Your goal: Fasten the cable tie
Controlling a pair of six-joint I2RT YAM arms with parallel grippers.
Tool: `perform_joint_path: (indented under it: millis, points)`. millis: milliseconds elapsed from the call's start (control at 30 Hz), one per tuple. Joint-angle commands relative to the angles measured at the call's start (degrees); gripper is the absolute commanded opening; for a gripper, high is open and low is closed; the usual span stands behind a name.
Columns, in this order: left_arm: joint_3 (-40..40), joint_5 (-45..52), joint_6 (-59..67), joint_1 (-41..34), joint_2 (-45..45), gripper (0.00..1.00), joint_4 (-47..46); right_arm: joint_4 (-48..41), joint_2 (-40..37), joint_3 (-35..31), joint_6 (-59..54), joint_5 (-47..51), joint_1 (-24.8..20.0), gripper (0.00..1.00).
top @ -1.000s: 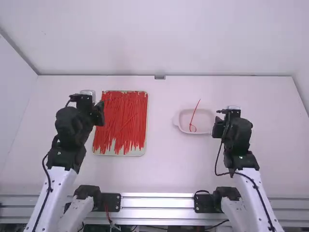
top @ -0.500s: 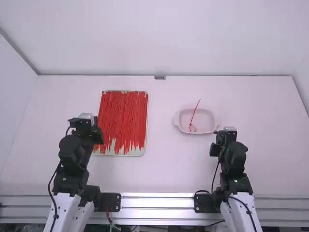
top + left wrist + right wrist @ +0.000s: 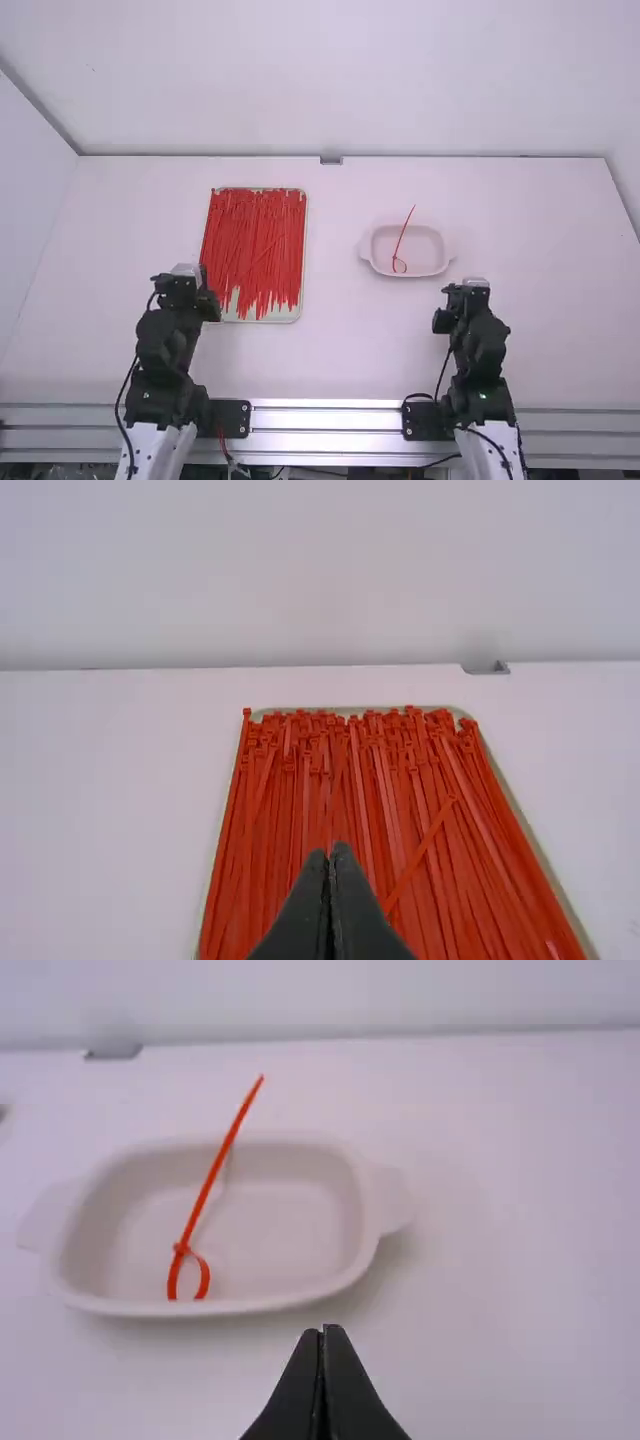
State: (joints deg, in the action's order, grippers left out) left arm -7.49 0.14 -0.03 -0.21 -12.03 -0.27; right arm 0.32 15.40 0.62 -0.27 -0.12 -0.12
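Lying in the dish [image 3: 300,1295], the tie [image 3: 207,1195] rests its loop on the floor and leans its tail over the far rim. The right gripper [image 3: 322,1335] sits just short of the dish's near wall, fingers pressed together on nothing, apart from the tie. Left of the dish, the left gripper [image 3: 329,855], likewise closed and empty, hangs at the near end of the pile [image 3: 400,780] of loose ties.

Left end effector [image 3: 328,854] and right end effector [image 3: 322,1332] have both drawn back.

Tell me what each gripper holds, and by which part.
Nothing. The left gripper and right gripper are shut empty; the looped cable tie lies in the dish.
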Motion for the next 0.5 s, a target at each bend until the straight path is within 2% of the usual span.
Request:
perform_joint_path:
  millis: [0,267,467]
  points:
    - [2.1,-0.1,0.0,0.2,2.2,0.0,0.3,-0.3,-2.2,-0.6,0.3,0.1,0.1,0.0]
    - [7.5,-0.1,0.0,0.2,7.7,0.0,0.3,-0.3,-8.2,-0.6,0.3,0.1,0.1,0.0]
    - [7.5,-0.1,0.0,0.2,10.7,0.0,0.3,-0.3,-11.5,-0.6,0.3,0.1,0.1,0.0]
